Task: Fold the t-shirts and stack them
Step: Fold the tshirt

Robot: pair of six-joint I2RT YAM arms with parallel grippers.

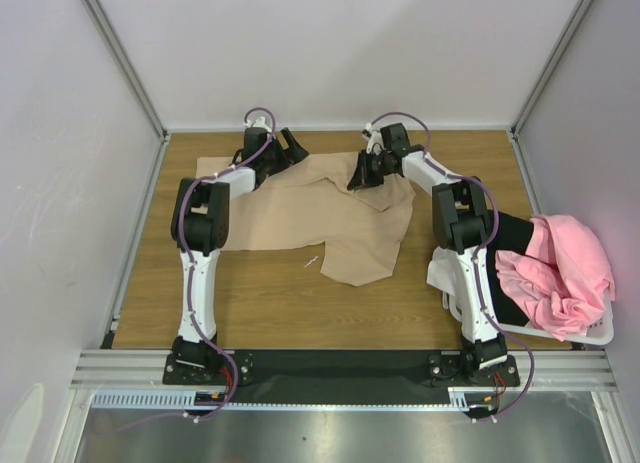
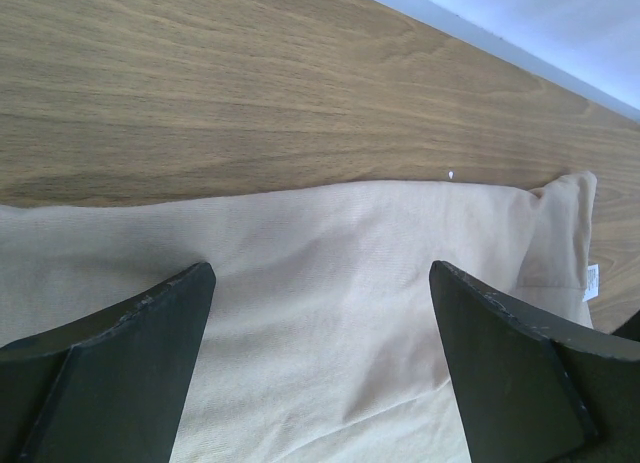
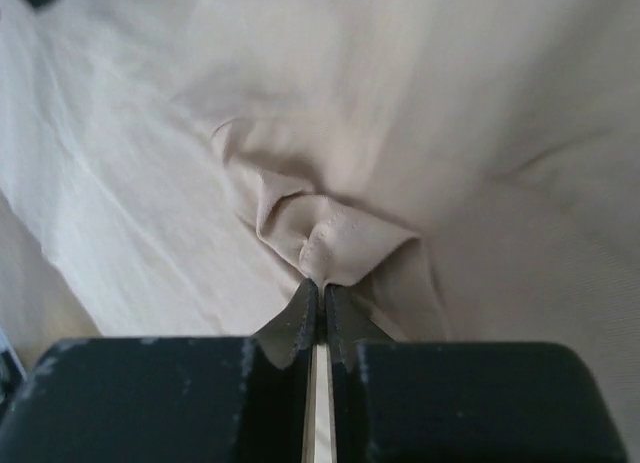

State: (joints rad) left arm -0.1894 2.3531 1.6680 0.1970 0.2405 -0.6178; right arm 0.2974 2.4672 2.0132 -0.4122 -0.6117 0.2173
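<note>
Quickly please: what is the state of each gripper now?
Left gripper: open, above the beige t-shirt.
Right gripper: closed, pinching the beige t-shirt.

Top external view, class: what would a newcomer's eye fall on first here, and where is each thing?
A rumpled beige t-shirt sprawls across the far half of the wooden table. The right gripper is shut on a pinched fold of it, while the left gripper hangs open over its far edge. At the right, a bright pink t-shirt is heaped on a white laundry basket.
</note>
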